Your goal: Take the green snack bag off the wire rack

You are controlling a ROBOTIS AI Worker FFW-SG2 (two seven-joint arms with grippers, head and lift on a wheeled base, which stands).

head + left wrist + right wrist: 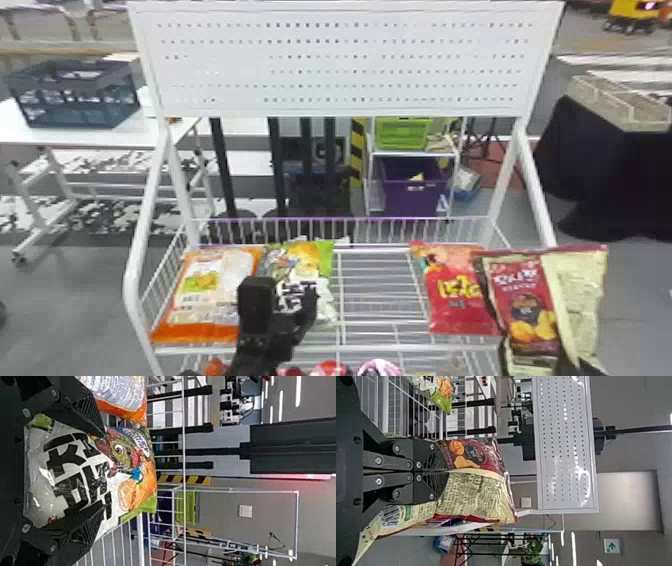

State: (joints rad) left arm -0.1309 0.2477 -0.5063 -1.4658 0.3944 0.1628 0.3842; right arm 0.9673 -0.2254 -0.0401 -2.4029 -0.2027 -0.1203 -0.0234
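Green snack bag (295, 265): lay on wire rack (372, 347), L of ctr, just beside orange snack bag (200, 290) on its R. Had black lettering on white toward near end, colorful art + green trim toward far end. Saw L gripper (284, 295) at near part of green bag, fingers spread wide, roughly one per side, w/ lettering btwn. Saw nothing clamped; couldn't tell re: finger contact w/ bag.

Had R gripper (572, 364) closed on maroon/cream chip bag (525, 305), pinched btwn fingers approx upright, at R side of rack. In head view, overlapped edge of red snack bag (457, 305), on same shelf, R side. Couldn't tell if those two touched.

Also saw white pegboard (345, 70) above rack, pink/white item (380, 369) lower down, plus dark crate (75, 95) on white table (65, 137), back L. Behind rack: purple bin (412, 195) under green bin (402, 132).
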